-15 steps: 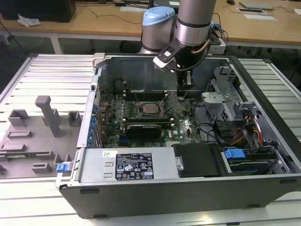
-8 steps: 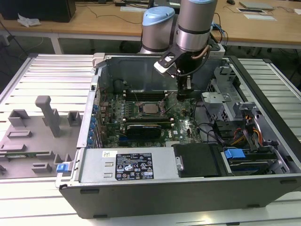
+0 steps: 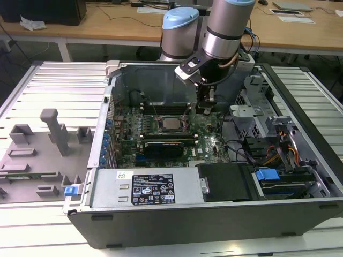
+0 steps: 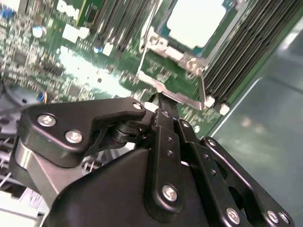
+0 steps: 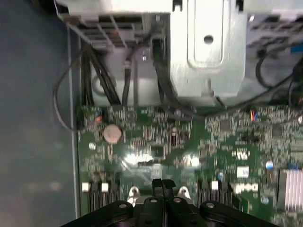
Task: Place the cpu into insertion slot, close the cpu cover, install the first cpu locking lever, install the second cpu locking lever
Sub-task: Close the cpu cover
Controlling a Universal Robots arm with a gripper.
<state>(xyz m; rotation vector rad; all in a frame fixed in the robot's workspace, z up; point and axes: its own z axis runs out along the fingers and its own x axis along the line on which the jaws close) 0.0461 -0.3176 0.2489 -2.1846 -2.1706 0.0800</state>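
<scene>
The cpu (image 3: 171,124) lies flat in the insertion slot (image 3: 159,127) on the green board inside the open computer case; its pale top (image 4: 199,21) is bright in the second wrist view. The silvery cpu cover (image 4: 163,47) is still open, its frame raised beside the chip. A thin wire lever (image 4: 152,21) runs along one side of the frame. My gripper (image 3: 208,110) hangs just to the exterior view's right of the socket, low over the board. Its black fingers are pressed together, with the tips (image 4: 161,100) close to the cover's near edge. Nothing shows between them.
A long black graphics card (image 3: 166,144) lies just in front of the socket, and memory slots (image 4: 246,52) run beside it. A metal drive cage (image 3: 252,115) and cables (image 3: 268,155) crowd the exterior view's right. A labelled power supply (image 3: 153,188) stands in front, and a grey fixture tray (image 3: 37,155) sits outside the case.
</scene>
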